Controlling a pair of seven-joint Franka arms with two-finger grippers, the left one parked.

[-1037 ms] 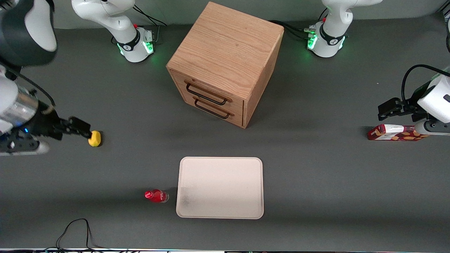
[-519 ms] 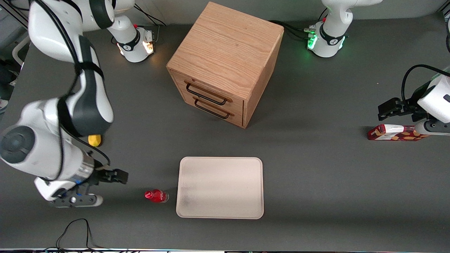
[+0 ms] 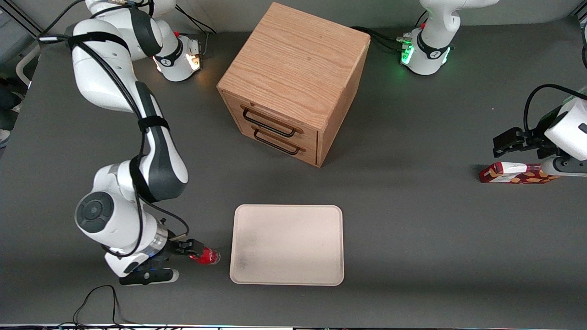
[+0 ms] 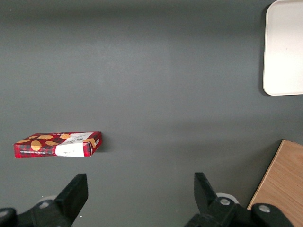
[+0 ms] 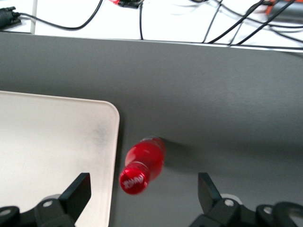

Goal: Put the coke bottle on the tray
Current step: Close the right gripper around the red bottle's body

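With gripper (image 5: pixel 142 189) spread above bottle (image 5: pixel 143 163) | bottle upright on table, between the fingers, untouched, just beside tray (image 3: pixel 287 244) rim | likely next: drop straight down, pinch below cap, carry onto tray.

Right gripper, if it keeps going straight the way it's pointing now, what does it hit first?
Most likely the coke bottle: the gripper, fingers open, points down at it, cap between them. The tray lies just beside.

Dark grey table (image 3: pixel 412 238); wooden drawer box (image 3: pixel 296 82) on it; even light.
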